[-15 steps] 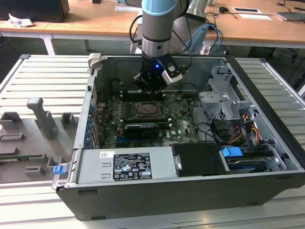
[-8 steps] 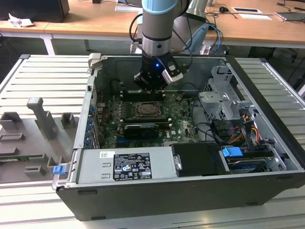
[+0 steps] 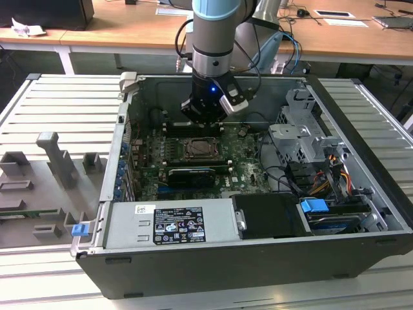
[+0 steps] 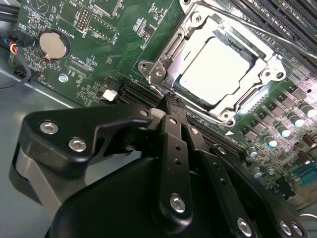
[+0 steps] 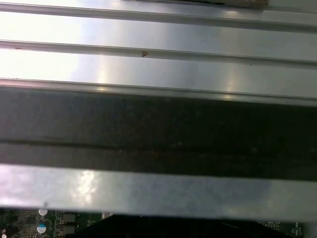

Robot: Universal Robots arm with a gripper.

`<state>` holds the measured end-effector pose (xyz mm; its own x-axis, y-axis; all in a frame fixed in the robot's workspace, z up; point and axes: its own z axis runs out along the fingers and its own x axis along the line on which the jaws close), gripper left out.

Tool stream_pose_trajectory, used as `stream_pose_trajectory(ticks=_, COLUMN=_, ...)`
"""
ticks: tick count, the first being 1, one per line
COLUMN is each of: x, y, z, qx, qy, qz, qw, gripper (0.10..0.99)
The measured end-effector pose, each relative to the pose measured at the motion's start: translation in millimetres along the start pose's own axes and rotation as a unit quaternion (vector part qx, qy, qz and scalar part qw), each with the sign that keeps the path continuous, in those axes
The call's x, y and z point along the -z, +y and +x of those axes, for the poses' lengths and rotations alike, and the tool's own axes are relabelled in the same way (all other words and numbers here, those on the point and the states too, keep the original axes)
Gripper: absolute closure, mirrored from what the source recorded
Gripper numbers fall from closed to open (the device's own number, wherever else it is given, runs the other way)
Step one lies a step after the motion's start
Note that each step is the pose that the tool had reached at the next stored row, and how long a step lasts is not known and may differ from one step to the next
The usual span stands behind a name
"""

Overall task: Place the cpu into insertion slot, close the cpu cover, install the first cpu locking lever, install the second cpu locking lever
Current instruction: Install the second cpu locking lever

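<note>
The cpu [image 4: 218,69], a pale silver square, lies flat in the insertion slot [image 3: 197,150] on the green board. The cpu cover [image 4: 162,65], a silvery frame, lies down around it, and the chip shows through its cut-out. A thin metal lever rod [image 4: 277,37] runs along the socket's far side. In the second wrist view my gripper [image 4: 172,101] is shut with nothing between its black fingers, its tip just off a corner of the socket. In the exterior view the gripper [image 3: 204,120] hangs inside the case, just behind the socket.
Long black memory slots [image 4: 290,17] flank the socket, and a coin battery [image 4: 52,45] sits on the board [image 4: 124,44]. A black card [image 3: 190,173] lies in front of the socket. The drive cage [image 3: 297,139] and cables stand at the exterior view's right. A labelled grey power supply [image 3: 171,223] is in front.
</note>
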<state>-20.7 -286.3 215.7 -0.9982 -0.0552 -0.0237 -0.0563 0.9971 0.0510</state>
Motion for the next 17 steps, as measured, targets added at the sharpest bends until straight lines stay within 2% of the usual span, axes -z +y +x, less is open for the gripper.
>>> stream_pose_trajectory(ticks=17, x=0.4, y=-6.9, z=0.4, qx=0.000, qy=0.0000, qz=0.0000, qw=1.0000, gripper=0.980)
